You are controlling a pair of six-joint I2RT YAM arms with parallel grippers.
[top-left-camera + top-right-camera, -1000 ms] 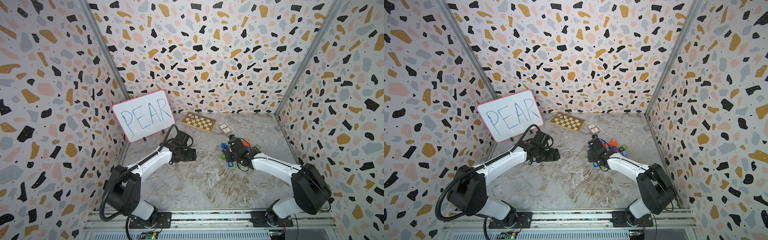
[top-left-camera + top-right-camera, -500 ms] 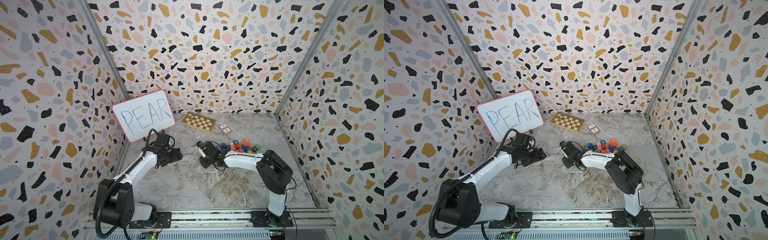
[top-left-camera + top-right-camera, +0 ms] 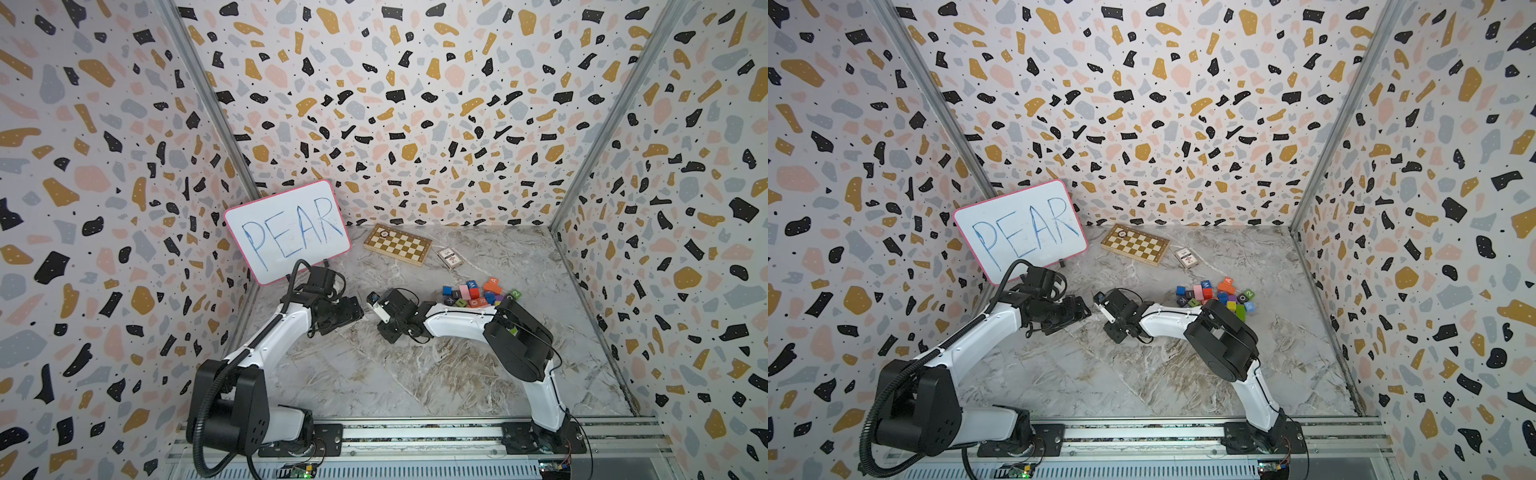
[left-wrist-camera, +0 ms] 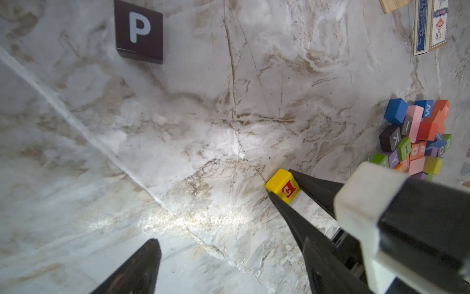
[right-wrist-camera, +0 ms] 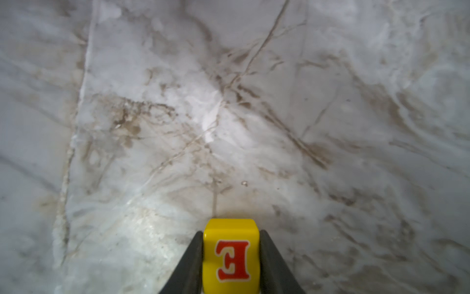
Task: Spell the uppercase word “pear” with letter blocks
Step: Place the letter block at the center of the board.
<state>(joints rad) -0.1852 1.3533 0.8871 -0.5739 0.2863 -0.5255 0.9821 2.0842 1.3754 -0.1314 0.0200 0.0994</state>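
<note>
My right gripper is shut on the yellow E block, low over the marble floor, with a finger pressed against each side. In the left wrist view the same E block sits between the tips of the right gripper. The dark P block lies flat on the floor, apart from the E block; both are hidden in both top views. My left gripper is open over bare floor and shows at centre left. The orange A block rests in the pile. I cannot pick out the R block for sure.
A pile of coloured blocks lies right of centre, behind the right arm. A whiteboard reading PEAR leans at the back left. A chessboard and a card box lie at the back.
My right arm has swung left from the block pile to the middle of the floor. The left gripper has drawn back a little to the left and stays open.
</note>
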